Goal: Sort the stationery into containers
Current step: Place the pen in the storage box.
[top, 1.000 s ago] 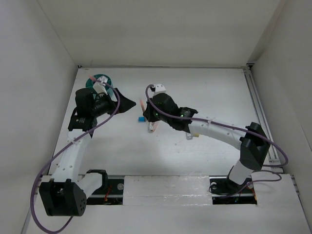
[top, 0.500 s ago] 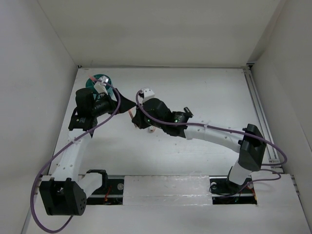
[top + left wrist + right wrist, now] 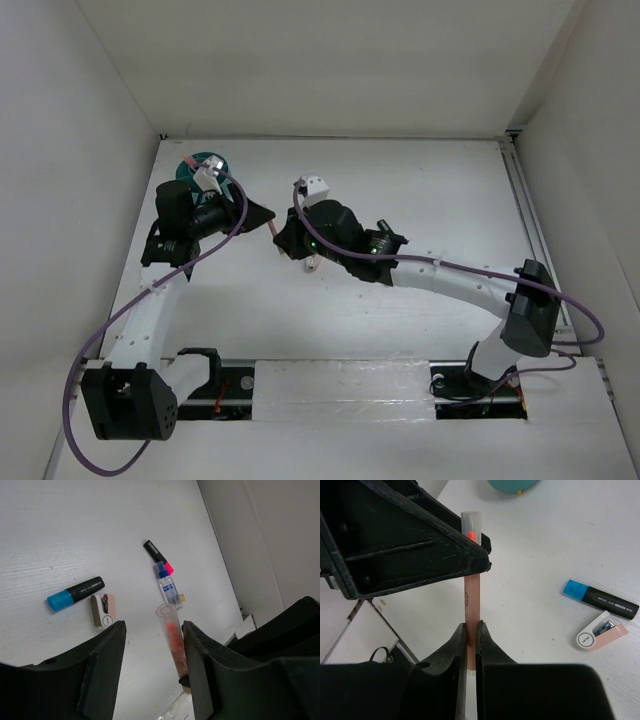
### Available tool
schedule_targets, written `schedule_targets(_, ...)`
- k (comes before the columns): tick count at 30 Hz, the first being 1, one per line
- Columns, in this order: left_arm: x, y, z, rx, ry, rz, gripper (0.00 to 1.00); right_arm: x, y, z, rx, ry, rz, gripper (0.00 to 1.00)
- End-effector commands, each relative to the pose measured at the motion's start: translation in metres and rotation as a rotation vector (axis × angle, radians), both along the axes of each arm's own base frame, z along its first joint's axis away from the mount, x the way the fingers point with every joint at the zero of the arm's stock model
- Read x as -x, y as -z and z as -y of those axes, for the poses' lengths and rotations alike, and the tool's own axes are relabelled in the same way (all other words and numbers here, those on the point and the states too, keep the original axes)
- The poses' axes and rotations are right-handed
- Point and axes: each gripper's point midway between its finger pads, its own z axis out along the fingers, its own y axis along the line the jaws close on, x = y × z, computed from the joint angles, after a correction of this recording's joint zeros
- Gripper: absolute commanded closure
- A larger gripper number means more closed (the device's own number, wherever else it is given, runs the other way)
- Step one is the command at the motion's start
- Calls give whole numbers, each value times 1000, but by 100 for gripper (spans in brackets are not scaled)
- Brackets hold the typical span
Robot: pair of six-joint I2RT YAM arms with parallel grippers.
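My right gripper [image 3: 471,630] is shut on a salmon-pink pen [image 3: 471,595] and holds it above the table. The pen's capped end [image 3: 172,640] lies between the jaws of my left gripper [image 3: 154,630], against one finger; a gap shows on the other side. In the top view the two grippers meet at the table's middle left, left gripper [image 3: 265,212] facing right gripper [image 3: 284,238]. On the table below lie a black marker with a blue end [image 3: 75,593], a pink-white mini stapler, a black marker with a pink end [image 3: 159,557], a blue-capped bottle [image 3: 167,586] and a tiny tan block [image 3: 182,597]. The teal tub [image 3: 195,165] stands at the far left.
White walls enclose the table on the left, back and right. A metal rail [image 3: 535,230] runs along the right edge. The left arm's purple cable [image 3: 235,205] loops near the tub.
My right arm has swung left with the pen, bringing its end between the left gripper's jaws. The left jaws have narrowed around it.
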Motion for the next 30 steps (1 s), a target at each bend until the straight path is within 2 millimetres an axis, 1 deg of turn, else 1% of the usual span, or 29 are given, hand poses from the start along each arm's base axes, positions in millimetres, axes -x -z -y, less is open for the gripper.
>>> schedule_targets(1,-2,-21,2,6,30,74,57,2,-42,-7,-128,-19,54,100)
schedule_targets(4,-2,-21,2,6,30,74,65,4,-39,-8,-129,-28,52,100)
schedule_targets(5,-2,-21,2,6,30,74,70,6,-39,-9,-131,-40,49,100)
schedule_targets(7,-1,-21,3,10,40,74,75,7,-42,-11,-140,-50,50,100)
schedule_targets(8,0,-23,4,14,50,83,79,6,-44,-12,-148,-51,55,100)
schedule_targets(9,0,-23,4,14,51,83,89,6,-39,-13,-140,-50,50,100)
schedule_targets(11,0,-23,4,14,51,83,100,7,-39,-14,-147,-57,41,100)
schedule_targets(13,0,-23,4,14,51,83,100,7,-42,-15,-155,-57,46,100)
schedule_targets(14,0,-23,4,14,51,83,100,6,-37,-16,-147,-57,41,100)
schedule_targets(15,2,-27,4,14,51,95,100,4,-37,-15,-145,-45,44,94)
schedule_targets(16,-1,-30,2,7,32,104,100,5,-33,-14,-137,-45,40,52)
schedule_targets(17,-2,-31,0,1,13,114,100,3,-27,-12,-125,-32,38,27)
schedule_targets(18,-7,-30,-7,-27,-38,122,100,2,-30,-7,-134,-5,38,0)
schedule_targets(19,-10,-31,-11,-48,-65,129,100,1,-30,-2,-133,7,41,0)
schedule_targets(20,-9,-30,-15,-59,-94,123,100,2,-22,4,-116,19,37,0)
schedule_targets(21,-13,-29,-19,-78,-120,129,100,4,-27,12,-126,35,37,0)
schedule_targets(22,-17,-32,-27,-97,-174,138,100,3,-30,19,-128,58,47,0)
schedule_targets(23,-19,-29,-30,-108,-198,125,100,5,-21,26,-106,67,39,0)
schedule_targets(24,-21,-29,-34,-115,-219,125,100,8,-28,37,-114,80,48,0)
schedule_targets(25,-25,-36,-40,-129,-259,137,100,8,-29,44,-117,105,46,0)
schedule_targets(26,-27,-33,-43,-147,-274,123,100,11,-31,50,-117,105,46,0)
schedule_targets(27,-30,-34,-46,-155,-292,117,100,12,-23,59,-98,121,43,0)
schedule_targets(28,-34,-35,-50,-167,-318,110,100,17,-32,70,-118,134,42,0)
schedule_targets(29,-42,-41,-60,-191,-380,112,100,18,-32,77,-115,146,45,0)
schedule_targets(30,-44,-41,-65,-206,-408,95,100,20,-26,85,-105,160,46,0)
